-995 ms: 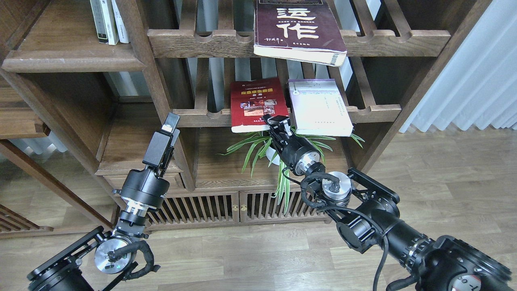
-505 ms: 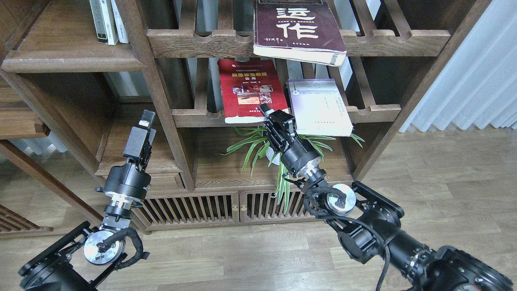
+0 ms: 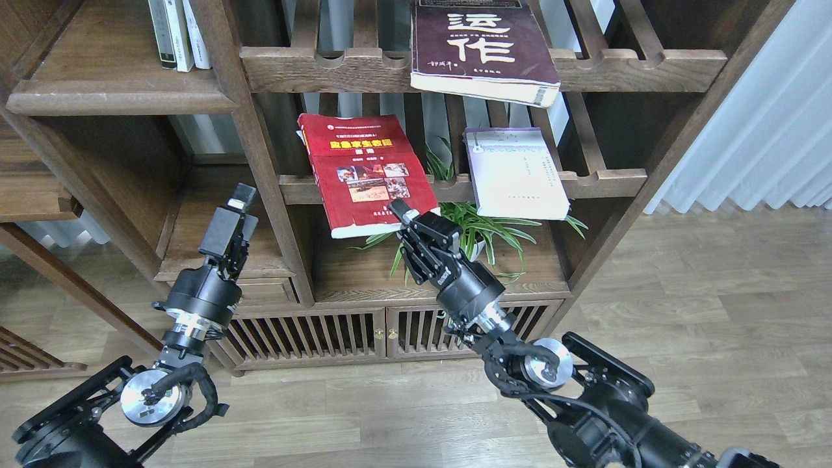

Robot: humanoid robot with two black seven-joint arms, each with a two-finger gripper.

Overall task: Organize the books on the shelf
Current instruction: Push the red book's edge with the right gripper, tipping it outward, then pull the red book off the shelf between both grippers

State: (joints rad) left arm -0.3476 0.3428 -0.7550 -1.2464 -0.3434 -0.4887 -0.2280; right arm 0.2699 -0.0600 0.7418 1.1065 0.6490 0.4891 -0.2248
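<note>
The red book with a photo collage (image 3: 364, 175) is tilted and hangs out past the front of the middle slatted rack; my right gripper (image 3: 406, 218) is shut on its lower right corner. The pale lavender-white book (image 3: 517, 172) lies on the same rack, to the right. The thick maroon book with white characters (image 3: 481, 45) lies on the upper slatted rack. The solid plank shelf (image 3: 123, 101) is at the upper left. My left gripper (image 3: 237, 201) points up below that shelf, empty; its fingers cannot be told apart.
Thin white- and grey-spined books (image 3: 179, 32) stand on the plank shelf. A green plant (image 3: 478, 227) sits under the middle rack, just right of my right gripper. An upright post (image 3: 260, 162) separates the left bay from the racks. A pale curtain (image 3: 747, 130) hangs at right.
My right gripper has pulled the red book left and up, out over the rack's front edge. My left gripper moved left and a little lower, then held.
</note>
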